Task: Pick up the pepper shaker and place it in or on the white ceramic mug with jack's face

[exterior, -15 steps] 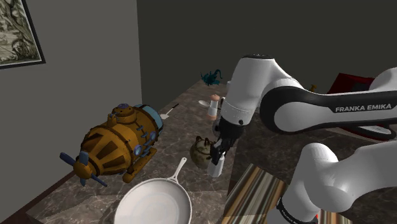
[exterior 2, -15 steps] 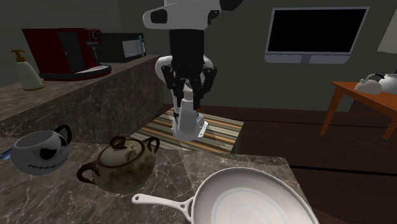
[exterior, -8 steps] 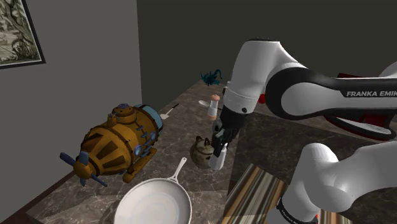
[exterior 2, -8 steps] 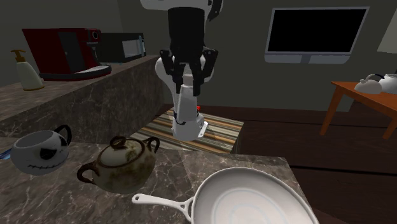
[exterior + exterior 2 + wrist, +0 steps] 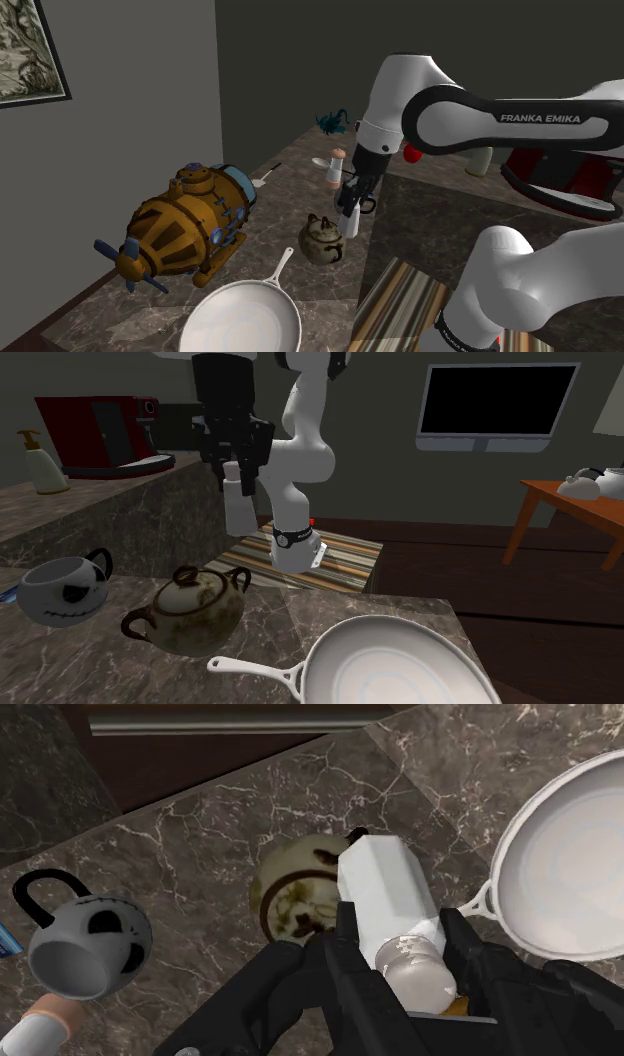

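Gripper (image 5: 400,942) clamped on the white pepper shaker (image 5: 384,894), aloft over the brown lidded pot (image 5: 285,899); Jack-face mug (image 5: 88,947) sits beside the pot. We judge a low carry could knock the shaker against the mug's rim.

The desk (image 5: 200,834) is dark polished stone, marble-like with white veins and a faint sheen. The round white frying pan (image 5: 400,667) has a smooth, glossy coat, with soft highlights across its bowl. The lidded beige pot with brown stains (image 5: 190,614) looks like glazed ceramic and shines on its shoulder. The white faceted pepper shaker (image 5: 385,899) is smooth and matt, its end cap mottled grey. The all-black claw (image 5: 400,929) is matt. The orange-and-blue submarine model (image 5: 190,225) looks like riveted painted metal. The round white mug with the black skull face (image 5: 62,592) has a dull sheen.
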Controlling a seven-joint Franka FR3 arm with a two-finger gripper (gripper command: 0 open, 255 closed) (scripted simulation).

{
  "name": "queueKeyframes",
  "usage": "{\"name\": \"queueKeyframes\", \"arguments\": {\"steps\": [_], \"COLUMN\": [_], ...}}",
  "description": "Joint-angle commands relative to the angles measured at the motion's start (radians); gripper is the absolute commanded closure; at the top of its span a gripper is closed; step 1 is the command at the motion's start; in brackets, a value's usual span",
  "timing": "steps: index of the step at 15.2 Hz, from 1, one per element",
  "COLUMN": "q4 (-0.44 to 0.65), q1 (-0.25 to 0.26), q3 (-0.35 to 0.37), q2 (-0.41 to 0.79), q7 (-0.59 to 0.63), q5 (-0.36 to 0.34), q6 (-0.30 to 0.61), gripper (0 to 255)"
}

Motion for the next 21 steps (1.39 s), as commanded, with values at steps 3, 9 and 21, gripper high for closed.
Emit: {"name": "queueKeyframes", "arguments": {"steps": [3,9,21], "q4": [0.021,0.098,0.371], "q1": [-0.047,-0.103,-0.162], "q3": [-0.091,-0.215,-0.443], "q2": [0.036,0.135,0.427], "q7": [-0.102,-0.242,-0.518], "q5": [-0.058,-0.126,-0.162], "q6": [0.01,0.028,0.046], "gripper": [255,255,255]}}
